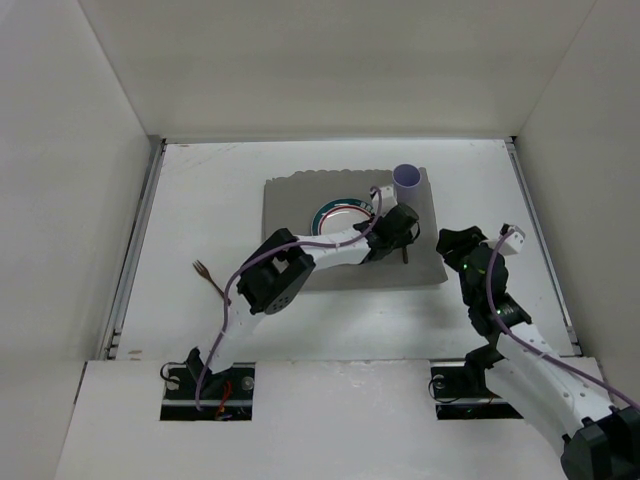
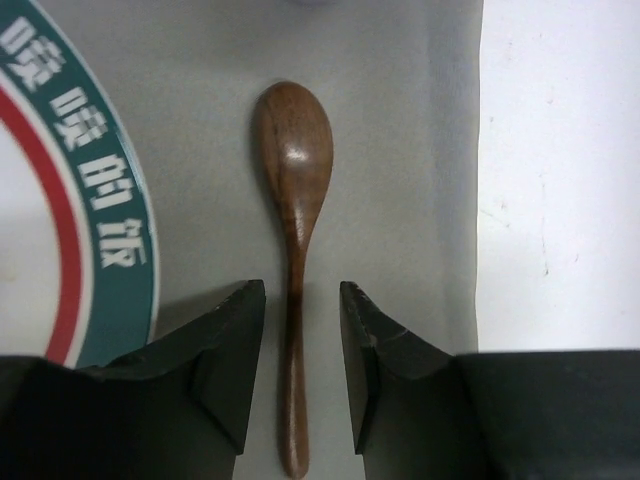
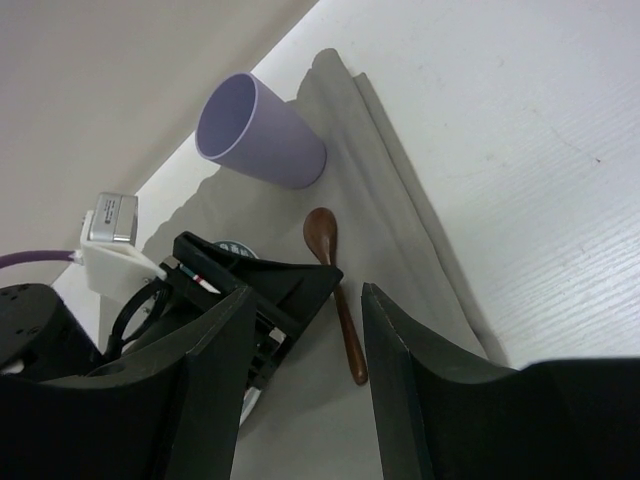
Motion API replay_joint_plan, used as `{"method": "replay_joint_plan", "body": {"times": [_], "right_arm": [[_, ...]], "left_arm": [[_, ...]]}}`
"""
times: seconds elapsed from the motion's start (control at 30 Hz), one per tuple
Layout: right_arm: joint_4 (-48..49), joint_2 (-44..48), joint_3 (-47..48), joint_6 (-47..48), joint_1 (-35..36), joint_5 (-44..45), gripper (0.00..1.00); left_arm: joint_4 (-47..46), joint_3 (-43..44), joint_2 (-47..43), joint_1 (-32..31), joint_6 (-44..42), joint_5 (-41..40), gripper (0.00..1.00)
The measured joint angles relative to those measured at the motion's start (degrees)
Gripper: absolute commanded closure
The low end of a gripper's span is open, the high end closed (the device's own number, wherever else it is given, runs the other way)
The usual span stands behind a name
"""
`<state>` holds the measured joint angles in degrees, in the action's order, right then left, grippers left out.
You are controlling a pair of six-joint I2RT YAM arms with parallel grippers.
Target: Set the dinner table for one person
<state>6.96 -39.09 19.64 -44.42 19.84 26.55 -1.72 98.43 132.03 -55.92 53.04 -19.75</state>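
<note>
A brown wooden spoon (image 2: 293, 200) lies flat on the grey placemat (image 2: 400, 150), bowl pointing away, just right of the teal and red rimmed plate (image 2: 60, 200). My left gripper (image 2: 300, 288) straddles the spoon's handle with its jaws open and a gap on each side. From above, the left gripper (image 1: 393, 232) sits at the plate's (image 1: 335, 215) right edge, and the spoon's end (image 1: 404, 255) shows below it. My right gripper (image 1: 455, 245) hovers open and empty at the placemat's right edge, above the white dinner table (image 1: 220, 190). In its wrist view the right gripper (image 3: 306, 290) frames the spoon (image 3: 340, 300).
A purple cup (image 1: 407, 178) stands upright at the placemat's far right corner, also the cup (image 3: 262, 132) beyond the spoon. A fork (image 1: 207, 277) lies on the table left of the placemat (image 1: 300, 195), beside the left arm. White walls enclose the table on three sides.
</note>
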Motion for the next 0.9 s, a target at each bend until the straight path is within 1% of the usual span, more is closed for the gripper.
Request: {"method": "replay_joint_plan", "body": {"times": [0.1, 0.2, 0.23, 0.3, 0.37, 0.4, 0.43, 0.57, 0.7, 0.8, 0.9], "right_arm": [[0.15, -0.17, 0.0, -0.02, 0.02, -0.02, 0.47], [0.39, -0.83, 0.0, 0.0, 0.11, -0.02, 0.48], [0.68, -1.27, 0.0, 0.0, 0.13, -0.04, 0.52], [1.55, -2.73, 0.0, 0.09, 0.28, -0.5, 0.64], [2.43, -4.98, 0.0, 0.22, 0.85, -1.79, 0.82], [2.84, -6.19, 0.0, 0.2, 1.18, -2.56, 0.86], [3.21, -7.39, 0.0, 0.13, 1.51, -3.34, 0.87], [5.27, -11.8, 0.02, 0.52, 3.72, -7.72, 0.86], [7.28, -15.8, 0.66, 1.73, 6.71, -10.16, 0.83], [7.74, -17.94, 1.62, 2.67, 8.59, -10.73, 0.8], [8.31, -19.17, 2.43, 3.69, 10.08, -10.75, 0.79]], "left_arm": [[-0.72, -4.55, -4.22, 0.0, -2.1, -0.26, 0.64], [-2.56, -13.27, -13.18, 0.09, -4.63, -1.31, 0.64], [-3.54, -16.92, -17.25, 0.17, -5.51, -1.73, 0.64], [-5.09, -24.24, -25.92, 0.59, -6.91, -2.84, 0.64], [-6.73, -31.85, -35.39, 1.86, -7.91, -4.74, 0.64], [-7.15, -35.21, -39.54, 2.84, -8.13, -5.73, 0.64], [-7.23, -38.97, -44.02, 4.24, -8.31, -7.08, 0.64], [-4.31, -52.02, -57.66, 11.93, -8.52, -12.59, 0.64], [3.19, -63.3, -67.01, 20.26, -7.19, -15.93, 0.64], [9.03, -68.7, -71.87, 26.21, -5.55, -16.76, 0.68], [13.86, -71.71, -75.34, 30.71, -3.8, -17.55, 0.69]]}}
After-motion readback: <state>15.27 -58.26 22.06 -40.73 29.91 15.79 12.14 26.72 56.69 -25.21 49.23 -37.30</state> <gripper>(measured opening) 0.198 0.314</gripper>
